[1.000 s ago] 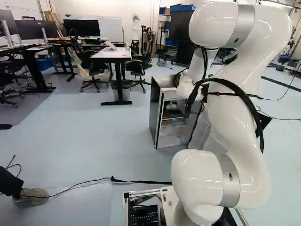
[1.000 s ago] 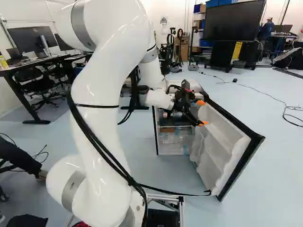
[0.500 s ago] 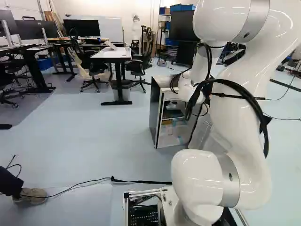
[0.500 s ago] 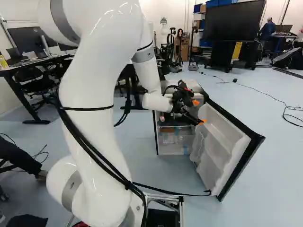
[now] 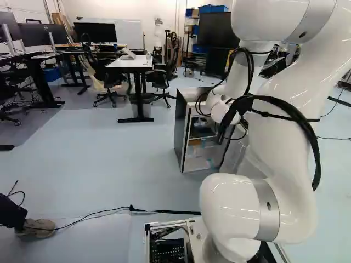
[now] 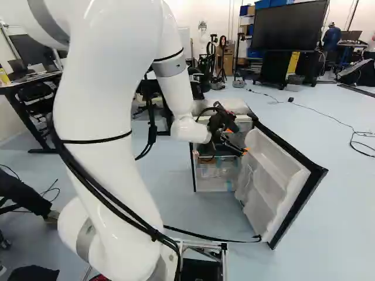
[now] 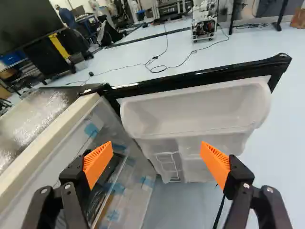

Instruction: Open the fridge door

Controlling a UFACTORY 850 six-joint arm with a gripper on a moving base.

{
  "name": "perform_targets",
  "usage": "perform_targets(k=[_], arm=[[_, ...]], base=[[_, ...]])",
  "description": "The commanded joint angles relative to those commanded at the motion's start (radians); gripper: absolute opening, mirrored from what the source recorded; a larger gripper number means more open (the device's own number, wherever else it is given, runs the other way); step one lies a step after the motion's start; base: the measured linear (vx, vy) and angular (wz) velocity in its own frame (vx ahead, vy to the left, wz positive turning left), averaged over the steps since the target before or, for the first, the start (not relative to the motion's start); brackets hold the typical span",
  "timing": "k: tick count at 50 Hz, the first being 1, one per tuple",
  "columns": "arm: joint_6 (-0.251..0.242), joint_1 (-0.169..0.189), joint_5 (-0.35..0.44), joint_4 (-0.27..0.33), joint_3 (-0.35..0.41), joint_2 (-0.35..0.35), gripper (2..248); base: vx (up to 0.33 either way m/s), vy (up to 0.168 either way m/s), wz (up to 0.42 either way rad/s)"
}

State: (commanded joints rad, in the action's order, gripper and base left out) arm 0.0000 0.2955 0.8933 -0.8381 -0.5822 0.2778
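Two fingers (image 7: 97, 162) on the gripper (image 7: 157, 144) stood spread, nothing pinched. The mini fridge door (image 7: 195, 109) was already swung wide and lay ahead, its long black edge (image 7: 190, 78) running crosswise to the gripper (hinge end by the fridge cabinet (image 5: 182, 131)). Any leftover nudge, I figured, had to go outward, away from that cabinet.

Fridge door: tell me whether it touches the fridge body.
Touching: in the wrist view, the open door meets the fridge body at their shared corner.
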Motion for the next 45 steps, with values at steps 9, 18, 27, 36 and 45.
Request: perform_targets(k=[9, 18, 27, 36, 45], arm=[[0.0, 0.006, -0.036, 0.061, 0.037, -0.03, 247], [0.0, 0.007, -0.042, 0.071, 0.045, -0.036, 247], [0.0, 0.005, -0.042, 0.077, 0.048, -0.04, 247], [0.0, -0.001, -0.041, 0.091, 0.056, -0.05, 247], [0.0, -0.01, -0.041, 0.114, 0.07, -0.066, 247]], base=[[0.0, 0.0, 0.0], [0.0, 0.0, 0.0], [0.0, 0.0, 0.0], [0.0, 0.0, 0.0], [0.0, 0.0, 0.0]])
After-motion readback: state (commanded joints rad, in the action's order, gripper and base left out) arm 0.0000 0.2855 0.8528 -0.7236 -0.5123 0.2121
